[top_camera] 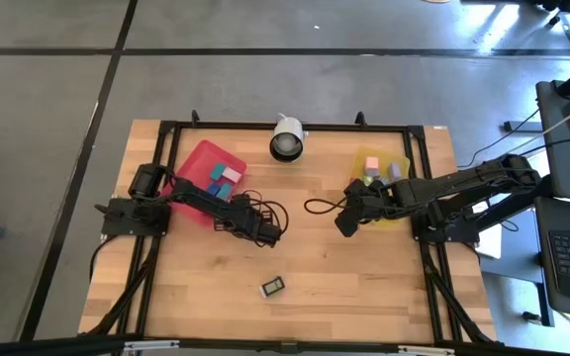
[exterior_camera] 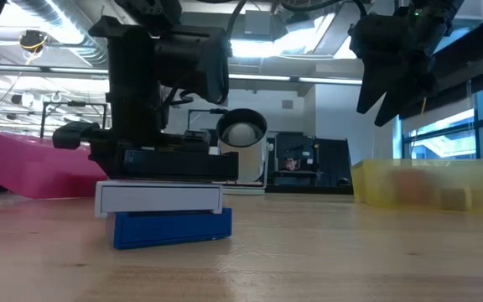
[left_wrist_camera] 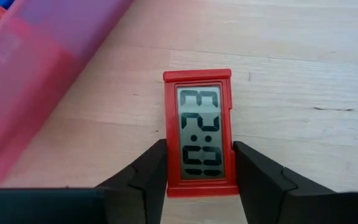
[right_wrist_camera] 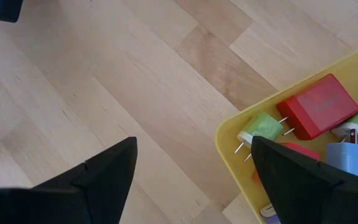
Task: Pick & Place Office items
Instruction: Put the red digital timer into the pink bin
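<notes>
The left gripper (left_wrist_camera: 201, 180) has its fingers closed against both sides of a red clock (left_wrist_camera: 199, 130) on the surface (left_wrist_camera: 303, 74). The right gripper (right_wrist_camera: 194, 168) hangs open and empty by the yellow tray (right_wrist_camera: 229, 149).

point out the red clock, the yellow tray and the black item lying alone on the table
red clock (left_wrist_camera: 199, 132): left wrist view, on its display.
yellow tray (right_wrist_camera: 229, 146): right wrist view, on its rim corner.
black item (top_camera: 273, 287): high view, on its white label.
</notes>
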You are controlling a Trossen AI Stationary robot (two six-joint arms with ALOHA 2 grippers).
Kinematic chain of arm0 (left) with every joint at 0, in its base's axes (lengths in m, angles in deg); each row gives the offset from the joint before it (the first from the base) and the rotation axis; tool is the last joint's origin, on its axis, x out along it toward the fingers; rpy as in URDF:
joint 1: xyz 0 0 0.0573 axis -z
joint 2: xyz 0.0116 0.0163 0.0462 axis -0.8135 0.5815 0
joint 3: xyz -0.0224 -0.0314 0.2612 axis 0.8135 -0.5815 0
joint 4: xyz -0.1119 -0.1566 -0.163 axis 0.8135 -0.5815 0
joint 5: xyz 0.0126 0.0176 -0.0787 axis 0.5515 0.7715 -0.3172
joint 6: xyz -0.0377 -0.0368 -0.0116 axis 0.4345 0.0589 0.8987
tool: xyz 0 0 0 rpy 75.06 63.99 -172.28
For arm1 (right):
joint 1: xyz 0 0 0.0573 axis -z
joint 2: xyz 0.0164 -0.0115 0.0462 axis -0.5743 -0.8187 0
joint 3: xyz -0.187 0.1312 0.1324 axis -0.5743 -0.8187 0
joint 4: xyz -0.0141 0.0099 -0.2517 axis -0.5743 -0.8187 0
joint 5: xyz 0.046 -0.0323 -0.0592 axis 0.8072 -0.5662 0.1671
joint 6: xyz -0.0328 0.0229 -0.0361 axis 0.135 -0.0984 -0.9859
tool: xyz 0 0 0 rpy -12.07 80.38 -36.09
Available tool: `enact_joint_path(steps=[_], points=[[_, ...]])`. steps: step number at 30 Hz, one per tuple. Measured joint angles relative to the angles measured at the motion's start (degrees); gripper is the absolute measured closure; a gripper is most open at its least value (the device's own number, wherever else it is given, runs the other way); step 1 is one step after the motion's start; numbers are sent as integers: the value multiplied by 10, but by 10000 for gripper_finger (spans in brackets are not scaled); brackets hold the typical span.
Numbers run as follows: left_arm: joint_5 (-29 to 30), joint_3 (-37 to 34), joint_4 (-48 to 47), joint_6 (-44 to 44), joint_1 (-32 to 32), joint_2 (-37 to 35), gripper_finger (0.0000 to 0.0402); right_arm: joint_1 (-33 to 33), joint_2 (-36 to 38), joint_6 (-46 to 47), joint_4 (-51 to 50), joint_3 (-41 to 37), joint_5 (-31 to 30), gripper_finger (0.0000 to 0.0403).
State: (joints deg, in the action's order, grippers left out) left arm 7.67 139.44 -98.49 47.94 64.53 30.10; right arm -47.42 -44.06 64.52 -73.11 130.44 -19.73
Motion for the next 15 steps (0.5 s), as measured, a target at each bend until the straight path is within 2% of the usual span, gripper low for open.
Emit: enact_joint_path(steps=[6,10,15], points=[[6,36,-40,-6,1,-9,242,0,0,0,0,0,0,85],[46,82,-110,-17,10,-20,248,0,0,0,0,0,-1,85],[108,120,-188,22,27,-33,248,0,0,0,0,0,-1,85]])
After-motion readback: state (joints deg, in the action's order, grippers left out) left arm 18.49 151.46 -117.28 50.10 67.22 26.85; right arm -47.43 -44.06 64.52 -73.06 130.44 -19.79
